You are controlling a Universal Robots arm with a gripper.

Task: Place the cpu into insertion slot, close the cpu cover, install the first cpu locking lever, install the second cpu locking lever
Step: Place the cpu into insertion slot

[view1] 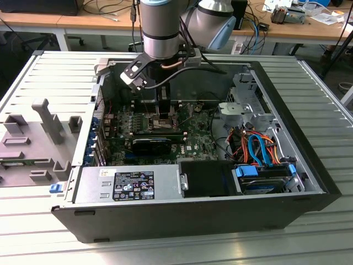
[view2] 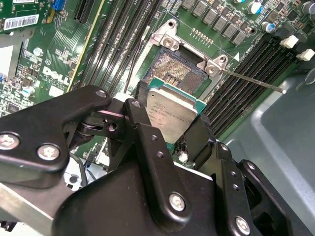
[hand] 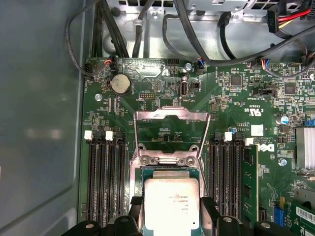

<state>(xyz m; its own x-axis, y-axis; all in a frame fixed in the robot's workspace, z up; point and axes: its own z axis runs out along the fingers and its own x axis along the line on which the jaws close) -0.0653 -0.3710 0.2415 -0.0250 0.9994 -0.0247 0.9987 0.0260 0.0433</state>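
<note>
My gripper (view2: 170,122) is shut on the cpu (view2: 173,114), a square chip with a silvery top, its black fingers (view2: 134,109) pressing two opposite edges. The chip hangs close over the insertion slot (view2: 173,69), whose dark pin field shows partly beyond it. In the first wrist view the cpu (hand: 171,199) covers most of the socket between the fingers (hand: 207,209). The cpu cover (hand: 170,116), a silver frame, stands swung open past the socket. A thin locking lever (view2: 251,81) sticks out sideways from the socket corner. In the exterior view the gripper (view1: 164,113) reaches down into the computer case (view1: 309,185).
Black memory slots (hand: 106,177) run along both sides of the socket, with a memory stick (hand: 250,182) in one. Cables (hand: 197,44) cross the case wall beyond the board. A drive cage (view1: 245,105), power supply (view1: 127,185) and grey fixtures (view1: 33,138) show in the exterior view.
</note>
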